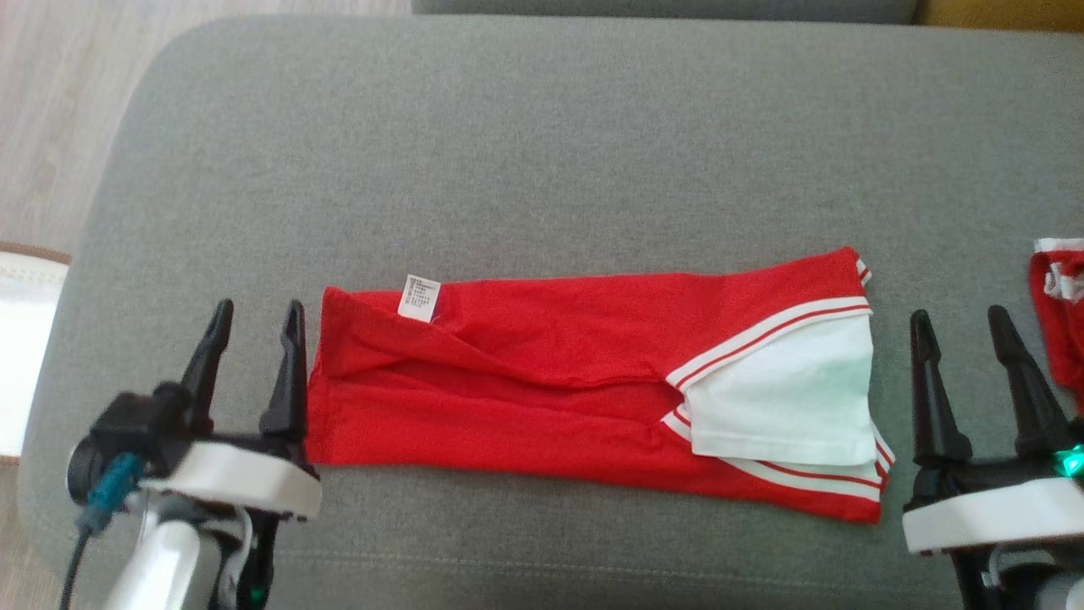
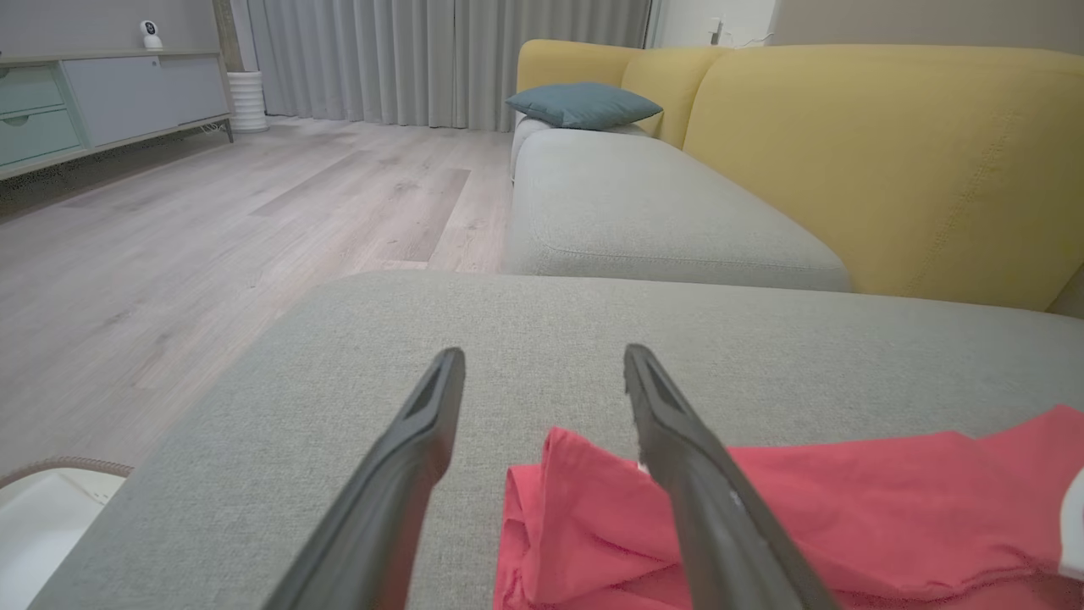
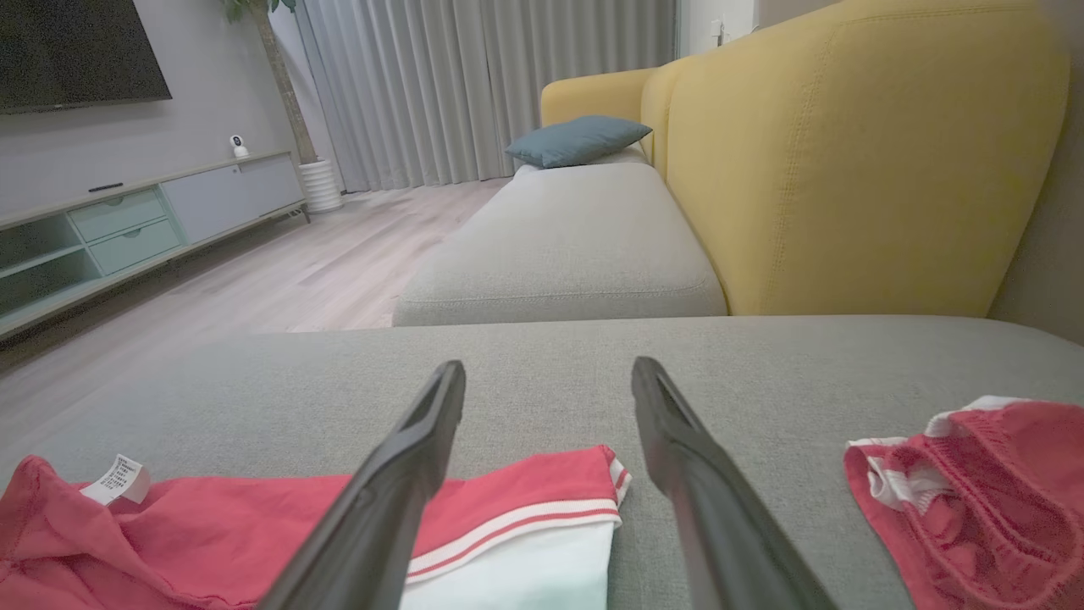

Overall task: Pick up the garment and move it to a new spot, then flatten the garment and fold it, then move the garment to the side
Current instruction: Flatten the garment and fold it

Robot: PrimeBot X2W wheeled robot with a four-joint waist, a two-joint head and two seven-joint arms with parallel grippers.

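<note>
Teal pillow (image 2: 584,104) on far grey seat (image 2: 644,212); yellow backrest (image 2: 889,161); wood floor (image 2: 212,220).

Soft, even light; shadows faint. Head view slightly hazy. Wrist views bow at edges; near fingers (image 2: 398,491) blurred.

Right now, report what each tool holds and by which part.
Nothing is held. The left tool stands open beside the left end of the red garment; the right tool stands open off its right end.
</note>
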